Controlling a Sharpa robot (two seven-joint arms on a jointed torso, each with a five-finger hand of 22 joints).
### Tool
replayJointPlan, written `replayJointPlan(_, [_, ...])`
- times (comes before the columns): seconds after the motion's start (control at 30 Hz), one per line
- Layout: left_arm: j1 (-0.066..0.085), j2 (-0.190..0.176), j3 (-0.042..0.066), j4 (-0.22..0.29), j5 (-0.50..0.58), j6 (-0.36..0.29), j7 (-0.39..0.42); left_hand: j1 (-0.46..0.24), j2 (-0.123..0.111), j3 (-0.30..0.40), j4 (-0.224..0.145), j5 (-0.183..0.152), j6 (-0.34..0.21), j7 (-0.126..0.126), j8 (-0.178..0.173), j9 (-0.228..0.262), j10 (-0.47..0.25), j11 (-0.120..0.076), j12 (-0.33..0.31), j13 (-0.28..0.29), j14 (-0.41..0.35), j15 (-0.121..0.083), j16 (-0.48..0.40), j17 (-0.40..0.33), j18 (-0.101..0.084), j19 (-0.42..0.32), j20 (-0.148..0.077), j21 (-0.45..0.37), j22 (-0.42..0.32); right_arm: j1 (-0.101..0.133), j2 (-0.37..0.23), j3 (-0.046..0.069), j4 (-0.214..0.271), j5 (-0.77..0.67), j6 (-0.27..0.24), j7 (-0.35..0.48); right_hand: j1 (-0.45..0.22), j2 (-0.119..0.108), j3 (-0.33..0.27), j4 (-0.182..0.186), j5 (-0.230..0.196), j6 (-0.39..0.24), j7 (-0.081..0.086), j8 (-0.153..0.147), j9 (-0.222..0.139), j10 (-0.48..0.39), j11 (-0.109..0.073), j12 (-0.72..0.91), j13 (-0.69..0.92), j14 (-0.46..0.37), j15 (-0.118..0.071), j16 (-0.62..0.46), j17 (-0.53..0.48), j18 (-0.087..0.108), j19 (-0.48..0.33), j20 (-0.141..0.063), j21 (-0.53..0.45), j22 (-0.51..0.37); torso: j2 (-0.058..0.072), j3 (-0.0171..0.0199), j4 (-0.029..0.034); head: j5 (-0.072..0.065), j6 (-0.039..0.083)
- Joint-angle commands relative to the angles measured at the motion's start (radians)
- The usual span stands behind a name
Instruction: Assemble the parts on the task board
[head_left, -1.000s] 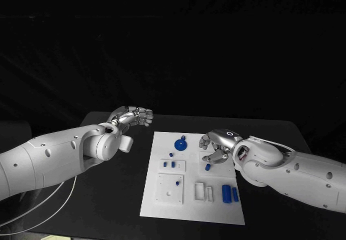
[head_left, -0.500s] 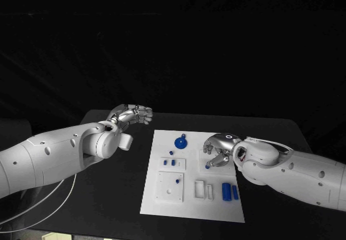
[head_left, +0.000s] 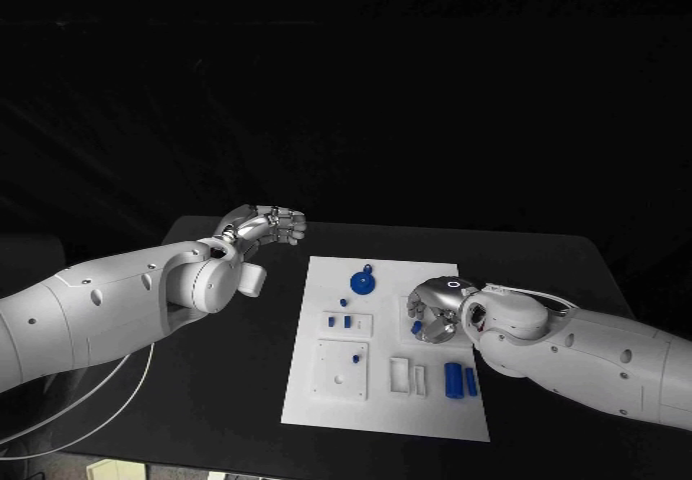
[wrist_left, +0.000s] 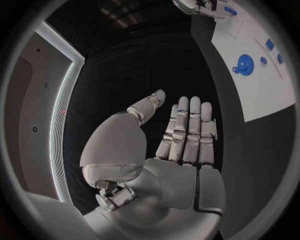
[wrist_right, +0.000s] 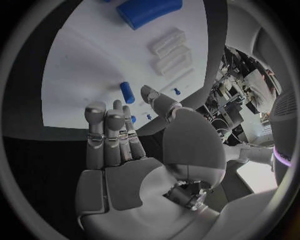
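Right hand (head_left: 437, 312) over the right side of the white board (head_left: 329, 405), palm down toward it; in the right wrist view the fingers (wrist_right: 107, 131) are bent inward and side by side, thumb set off to one side, nothing held between them; a short blue peg (wrist_right: 127, 92) lies flat on the board just beyond the fingertips, its long axis running roughly in line with the fingers. Head view shows a small blue piece just beside the right fingertips; cannot tell whether they touch it. Two blue cylinders (head_left: 460, 381) lie side by side near the board's near right corner, long axes along the board's long side; a round blue disc (head_left: 362, 287) with a small tab pointing to the far edge sits near the far end. Left hand (head_left: 268, 226) raised off the board's far left corner, well apart from every piece; left wrist view shows its fingers (wrist_left: 189, 131) extended and together, empty. Surface: black table (head_left: 548, 265), matte; room beyond is dark.
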Motion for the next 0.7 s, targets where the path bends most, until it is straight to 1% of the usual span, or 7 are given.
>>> replayJointPlan(0.03, [0.001, 0.002, 0.001, 0.001, 0.004, 0.013, 0.012, -0.001, 0.004, -0.004, 0.002, -0.005, -0.008, -0.001, 0.003, -0.001, -0.006, 0.000, 0.002, -0.001, -0.004, 0.003, -0.006, 0.002, 0.009, -0.001, 0.006, -0.005, 0.002, -0.007, 0.006, -0.002, -0.006, -0.025, 0.018, 0.006, 0.018, 0.006, 0.018, 0.004, -0.005, 0.016, 0.002, 0.010, 0.003, 0.014, 0.000, 0.008, -0.001, 0.004, -0.008, 0.005, -0.002, 0.097, 0.003, 0.001, 0.001, 0.017, 0.000, 0.0002, -0.0004, 0.001, -0.003])
replayJointPlan(0.17, [0.001, 0.001, 0.001, 0.001, 0.004, 0.009, 0.011, -0.001, 0.005, -0.003, 0.002, -0.005, -0.008, -0.001, 0.004, -0.001, -0.006, 0.000, 0.002, -0.001, -0.004, 0.003, -0.006, 0.002, 0.009, -0.001, 0.006, -0.005, 0.002, -0.010, 0.010, -0.003, -0.010, -0.036, 0.026, 0.006, 0.029, 0.020, 0.036, 0.008, -0.005, 0.035, 0.004, 0.022, 0.007, 0.042, -0.006, 0.022, 0.003, 0.006, -0.013, 0.007, -0.002, 0.097, 0.006, 0.001, 0.004, 0.018, 0.000, 0.0005, -0.0003, 0.001, -0.002])
replayJointPlan(0.27, [0.001, 0.001, 0.001, 0.001, 0.004, 0.006, 0.010, 0.000, 0.005, -0.003, 0.002, -0.005, -0.008, -0.001, 0.004, -0.001, -0.006, 0.000, 0.002, -0.001, -0.004, 0.003, -0.006, 0.003, 0.009, -0.001, 0.006, -0.005, 0.002, -0.012, 0.009, -0.003, -0.010, -0.043, 0.026, 0.008, 0.041, 0.042, 0.052, 0.004, -0.005, 0.061, -0.002, 0.037, 0.013, 0.068, -0.015, 0.037, 0.011, 0.007, -0.022, 0.008, -0.002, 0.097, 0.006, 0.001, 0.006, 0.019, 0.000, 0.0005, -0.0007, 0.001, -0.004])
replayJointPlan(0.37, [0.001, 0.002, 0.001, 0.001, 0.004, 0.005, 0.010, 0.000, 0.004, -0.004, 0.002, -0.005, -0.008, -0.001, 0.004, -0.002, -0.006, 0.000, 0.002, -0.002, -0.004, 0.003, -0.007, 0.003, 0.009, -0.001, 0.006, -0.005, 0.002, -0.012, 0.010, -0.003, -0.010, -0.048, 0.024, 0.008, 0.044, 0.056, 0.065, -0.001, -0.004, 0.085, -0.009, 0.048, 0.016, 0.076, -0.019, 0.041, 0.014, 0.008, -0.026, 0.008, -0.003, 0.097, 0.004, 0.003, 0.008, 0.020, 0.000, 0.0003, -0.0008, 0.001, -0.004])
replayJointPlan(0.53, [0.001, 0.001, 0.001, 0.001, 0.004, 0.005, 0.010, 0.000, 0.005, -0.003, 0.002, -0.004, -0.008, -0.001, 0.004, -0.002, -0.007, 0.000, 0.002, -0.002, -0.004, 0.003, -0.007, 0.003, 0.010, -0.001, 0.006, -0.005, 0.002, -0.014, 0.012, -0.003, -0.008, -0.057, -0.002, 0.004, 0.041, 0.080, 0.077, -0.010, -0.005, 0.103, -0.016, 0.055, 0.017, 0.093, -0.027, 0.051, 0.021, 0.009, -0.033, 0.010, -0.002, 0.097, 0.004, 0.001, 0.015, 0.022, 0.000, -0.0002, -0.0006, -0.003, 0.003])
replayJointPlan(0.6, [0.001, 0.001, 0.001, 0.001, 0.004, 0.005, 0.010, 0.000, 0.005, -0.003, 0.002, -0.004, -0.008, -0.001, 0.004, -0.002, -0.007, 0.000, 0.002, -0.002, -0.004, 0.003, -0.008, 0.004, 0.010, -0.001, 0.006, -0.005, 0.002, -0.014, 0.013, -0.003, -0.008, -0.061, -0.007, 0.000, 0.040, 0.084, 0.078, -0.011, -0.005, 0.105, -0.017, 0.056, 0.017, 0.095, -0.028, 0.052, 0.022, 0.010, -0.034, 0.011, -0.002, 0.097, 0.005, 0.001, 0.016, 0.022, 0.000, -0.0001, -0.0002, -0.002, 0.003])
replayJointPlan(0.7, [0.001, 0.001, 0.001, 0.001, 0.004, 0.005, 0.010, 0.001, 0.005, -0.003, 0.002, -0.004, -0.009, -0.001, 0.004, -0.002, -0.007, 0.000, 0.002, -0.002, -0.004, 0.003, -0.008, 0.004, 0.010, -0.001, 0.006, -0.006, 0.002, -0.014, 0.015, -0.003, -0.008, -0.069, -0.021, -0.009, 0.037, 0.100, 0.086, -0.018, -0.005, 0.120, -0.023, 0.063, 0.019, 0.111, -0.034, 0.061, 0.029, 0.011, -0.041, 0.012, -0.002, 0.097, 0.005, -0.002, 0.021, 0.022, 0.000, 0.0003, -0.0003, -0.001, 0.002])
